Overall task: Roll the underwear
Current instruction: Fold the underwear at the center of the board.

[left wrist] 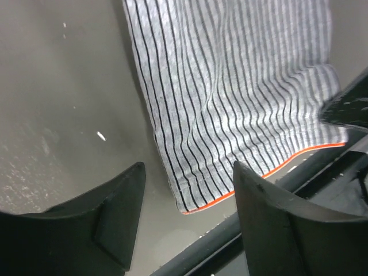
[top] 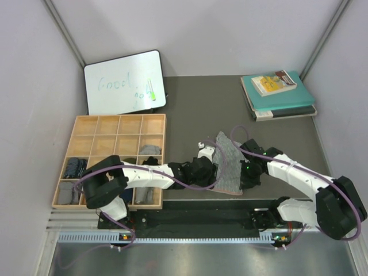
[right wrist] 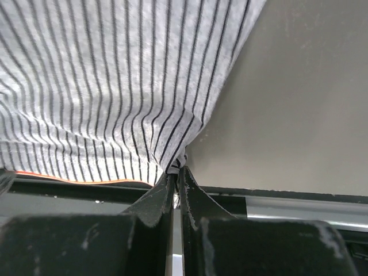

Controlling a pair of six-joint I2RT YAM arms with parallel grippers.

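Grey tabletop (top: 195, 103) carries the striped underwear (top: 228, 164), spread flat near the front edge between the two arms. On its near corner the right hand (right wrist: 175, 172) is pinched tight. Over the orange-hemmed corner the left hand (left wrist: 188, 172) stands apart, seemingly not touching cloth. A wooden tray (top: 119, 117) sits to the left.

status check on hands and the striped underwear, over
Right hand shut on near right corner of the striped underwear. Left hand open, straddling the near left corner, no grip yet. Nothing lying on it.
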